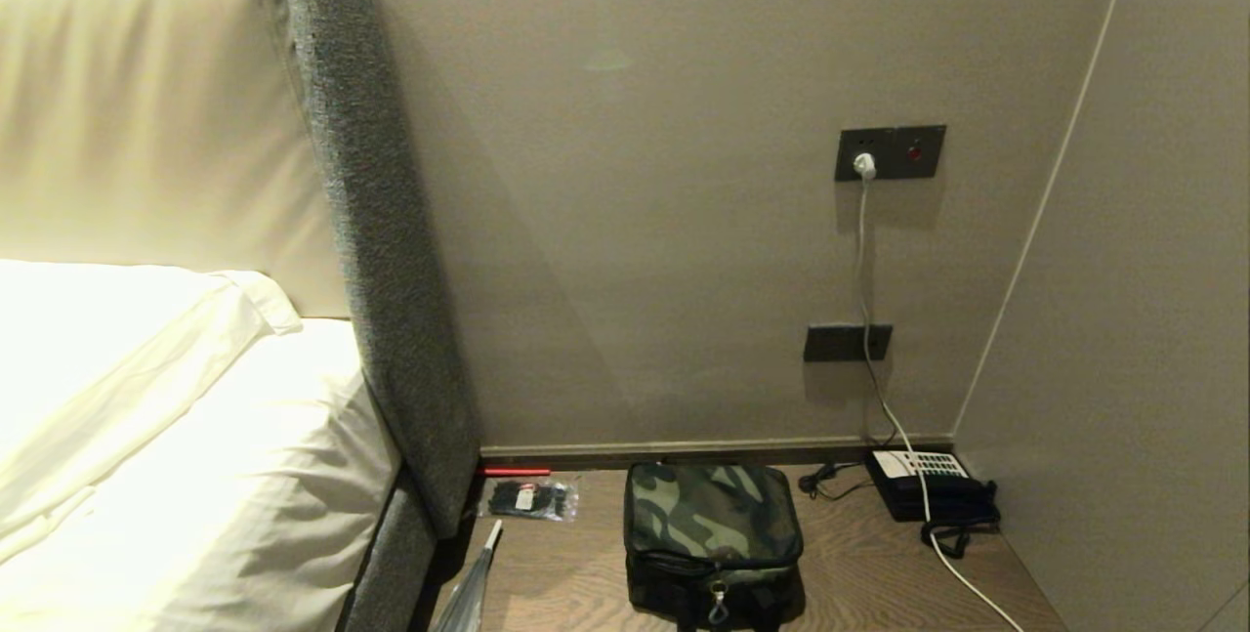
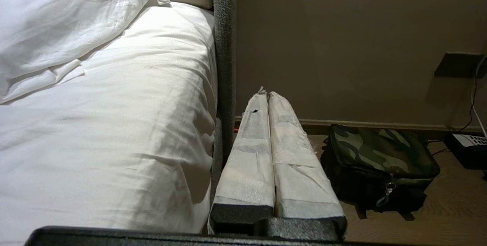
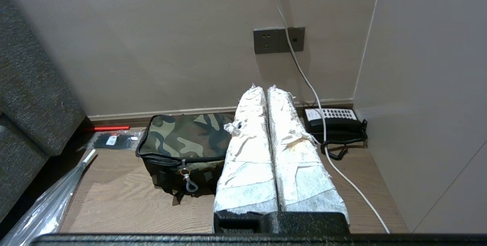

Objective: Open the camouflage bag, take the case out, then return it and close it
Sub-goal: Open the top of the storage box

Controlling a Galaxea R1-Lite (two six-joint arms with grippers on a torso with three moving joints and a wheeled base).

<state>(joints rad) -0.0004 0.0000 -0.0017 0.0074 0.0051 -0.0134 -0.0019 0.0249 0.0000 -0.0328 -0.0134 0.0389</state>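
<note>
You are starting with the left claw (image 2: pixel 268 96) and right claw (image 3: pixel 264 90) both pressed together, gripping nothing. The camouflage bag (image 1: pixel 711 515) is sitting zipped on the floor (image 1: pixel 859 573); spread one claw, aim for its zipper pull (image 3: pixel 187 183).

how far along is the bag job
Nothing looks done yet: the camouflage bag sits zipped shut on the wooden surface, no case in view. Nothing is in hand; the left claw and right claw are shut, short of it. Opening, removing, returning and closing all remain.
</note>
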